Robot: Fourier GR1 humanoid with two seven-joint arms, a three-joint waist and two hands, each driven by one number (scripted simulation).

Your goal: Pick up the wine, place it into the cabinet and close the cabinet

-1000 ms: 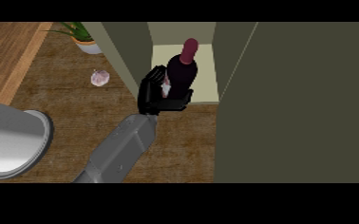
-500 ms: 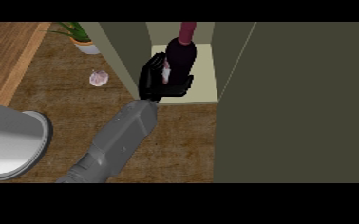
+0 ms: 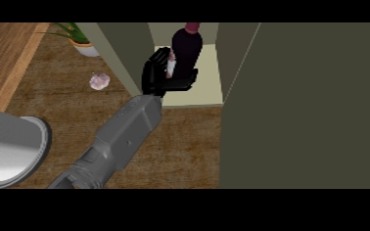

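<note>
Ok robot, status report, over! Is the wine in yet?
Left hand curled round wine; right hand out of view. Wine inside cabinet. Door open, left hand and forearm in the way.

**Fig.** Home kitchen, viewed from above. Evidence: wood-grain counter (image 3: 188, 142) as work surface. Olive-green cabinet (image 3: 127, 54) stands on it at far centre, open, w/ pale shelf (image 3: 208, 73) inside carrying a wine bottle (image 3: 189, 41). Garlic bulb (image 3: 99, 81) lies loose on counter, left of cabinet. Potted plant (image 3: 81, 43) at far left. Grey rounded basin (image 3: 33, 142), prob. metal, at near left edge.
</note>
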